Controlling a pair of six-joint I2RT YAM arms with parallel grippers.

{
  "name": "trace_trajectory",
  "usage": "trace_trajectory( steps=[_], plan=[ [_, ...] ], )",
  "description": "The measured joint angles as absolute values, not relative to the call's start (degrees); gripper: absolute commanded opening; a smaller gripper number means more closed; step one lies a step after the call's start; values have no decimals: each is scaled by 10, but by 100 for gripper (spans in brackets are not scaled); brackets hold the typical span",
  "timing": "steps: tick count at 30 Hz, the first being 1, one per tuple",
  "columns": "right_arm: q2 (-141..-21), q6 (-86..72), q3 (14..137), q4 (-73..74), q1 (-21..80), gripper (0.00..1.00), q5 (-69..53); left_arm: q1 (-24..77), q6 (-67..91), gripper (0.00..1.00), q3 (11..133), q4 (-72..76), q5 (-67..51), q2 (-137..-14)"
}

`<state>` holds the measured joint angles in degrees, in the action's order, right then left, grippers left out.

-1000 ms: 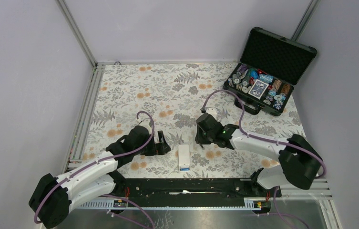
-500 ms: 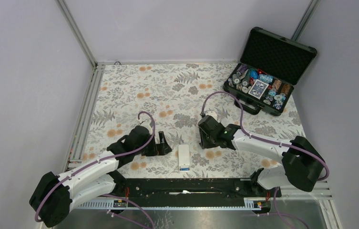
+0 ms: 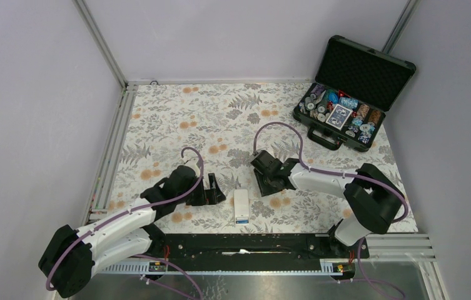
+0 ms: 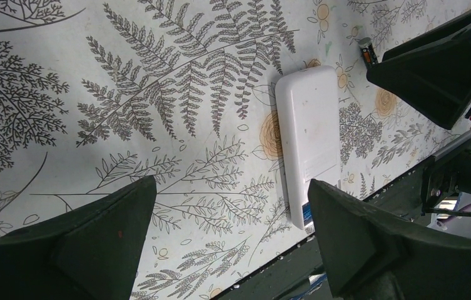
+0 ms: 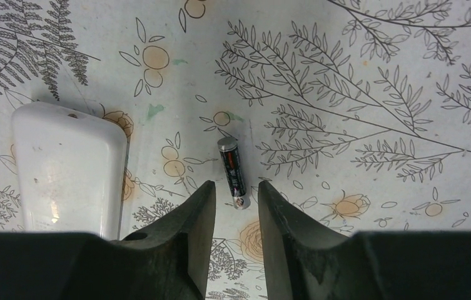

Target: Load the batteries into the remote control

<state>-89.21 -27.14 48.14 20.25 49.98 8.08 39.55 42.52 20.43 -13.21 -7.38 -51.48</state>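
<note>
Remote control (image 3: 241, 204): white bar lying flat with its plain back up, near the front edge of the bench and between the two arms. A blue bit shows at its near end.
Battery (image 5: 232, 172): slim dark cell with a silver cap. It lies flat on the cloth just beside the remote control and does not touch it.
Right hand (image 3: 264, 182): low over the battery, jaws narrow. One finger (image 5: 198, 212) stands on each side of the cell's end nearest the wrist camera. A sliver of cloth shows on both sides, so the cell is not clamped.
Left hand (image 3: 211, 189): jaws wide and holding nothing, low over the bench just beside the remote control. In the left wrist view the remote control's end runs close along one finger (image 4: 358, 250).
Bench (image 3: 176, 125): covered with a pale cloth printed with ferns and orange flowers.
Case (image 3: 365, 67): black hard case with its foam-lined lid raised, at the far right corner. It holds round coloured chips and a card deck, and stands well apart from both hands.
</note>
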Motion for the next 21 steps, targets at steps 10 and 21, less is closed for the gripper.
trace_trajectory(
  steps=[10,21],
  plan=[
    [-910,-258,487,199,499,33,63,396,425,99,202,-131,-77,-519],
    [-904,-257,481,199,499,32,64,396,432,99,202,-123,-96,-546]
  ],
)
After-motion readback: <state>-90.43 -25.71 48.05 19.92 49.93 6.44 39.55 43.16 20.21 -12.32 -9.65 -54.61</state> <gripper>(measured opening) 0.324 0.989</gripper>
